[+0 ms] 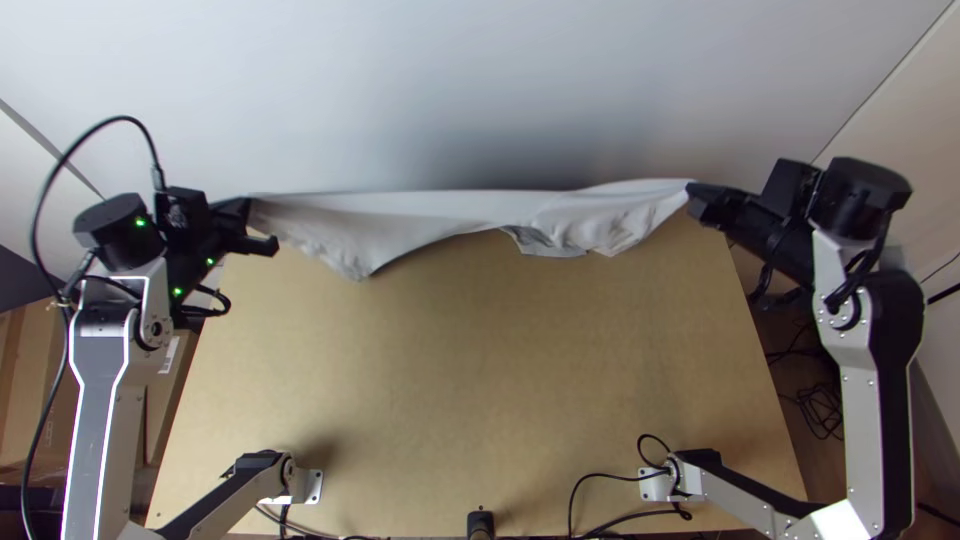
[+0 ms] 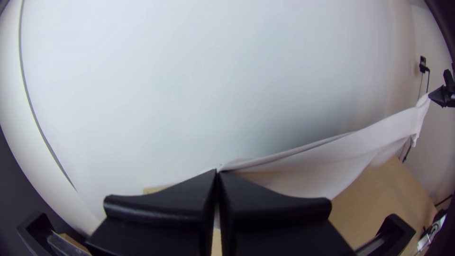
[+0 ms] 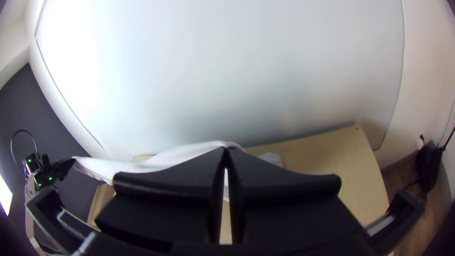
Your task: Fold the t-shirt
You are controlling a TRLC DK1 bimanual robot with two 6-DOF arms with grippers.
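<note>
The white t-shirt (image 1: 430, 218) hangs stretched between both grippers over the table's far edge, its top edge nearly straight and its lower part drooping in uneven folds. At its left end, my left gripper (image 1: 250, 222) is shut on the cloth; in the left wrist view, the left gripper (image 2: 218, 171) has its fingertips together on the shirt (image 2: 350, 156). My right gripper (image 1: 692, 190) holds the opposite end, a corner drawn to a point. In the right wrist view, the right gripper (image 3: 226, 150) is closed on the shirt (image 3: 166, 157).
The light wooden table (image 1: 480, 370) lies below and nearer than the cloth. A pale wall (image 1: 480, 80) rises behind it. Black cables (image 1: 600, 478) run along the near edge by the arm bases, and a cardboard box (image 1: 40, 380) stands at the left.
</note>
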